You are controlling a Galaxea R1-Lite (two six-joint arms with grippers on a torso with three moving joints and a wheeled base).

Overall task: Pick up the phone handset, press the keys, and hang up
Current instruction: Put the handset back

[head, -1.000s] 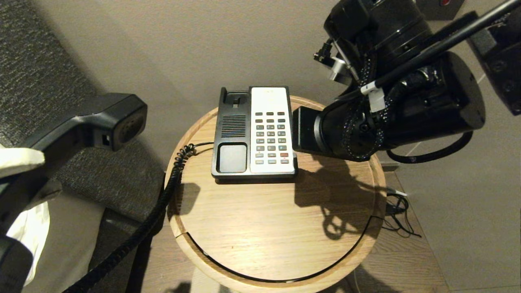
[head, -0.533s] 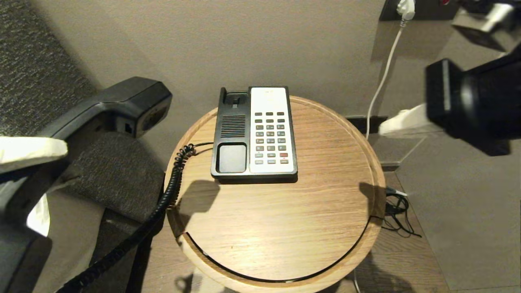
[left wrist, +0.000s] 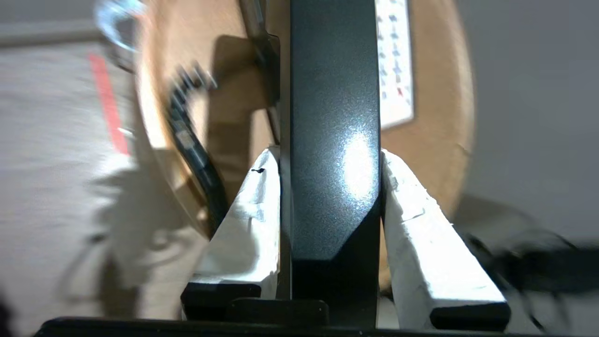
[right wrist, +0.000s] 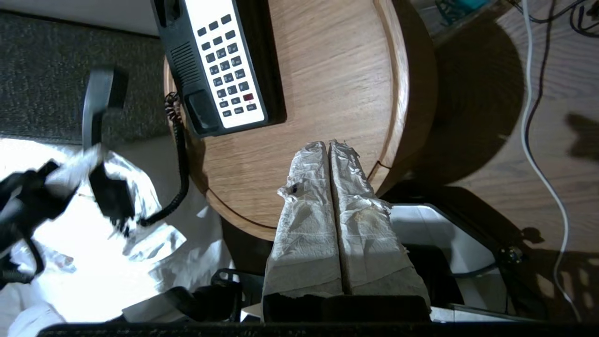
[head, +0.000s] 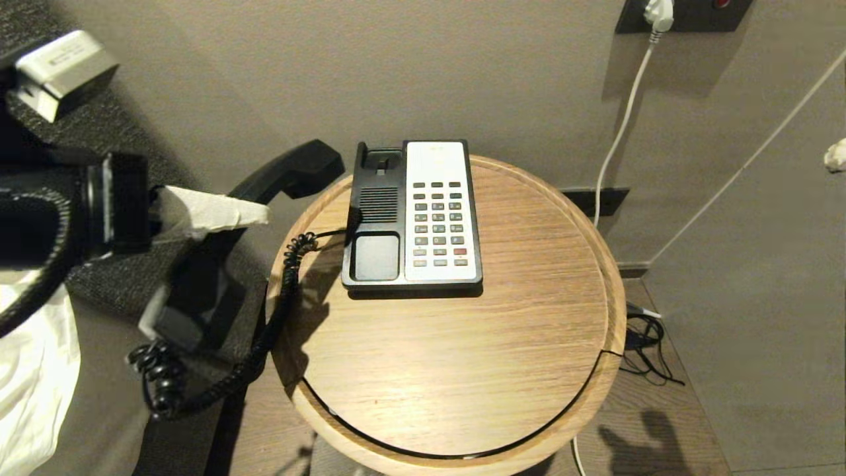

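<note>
While gripped mid-shaft, phone handset (left wrist: 334, 140), between left hand (left wrist: 330, 161) fingers

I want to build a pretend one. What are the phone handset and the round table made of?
The phone handset looks like glossy black plastic: light glints off it. The round table looks like pale wood with a matte finish, showing grain lines; it might be veneer.
</note>
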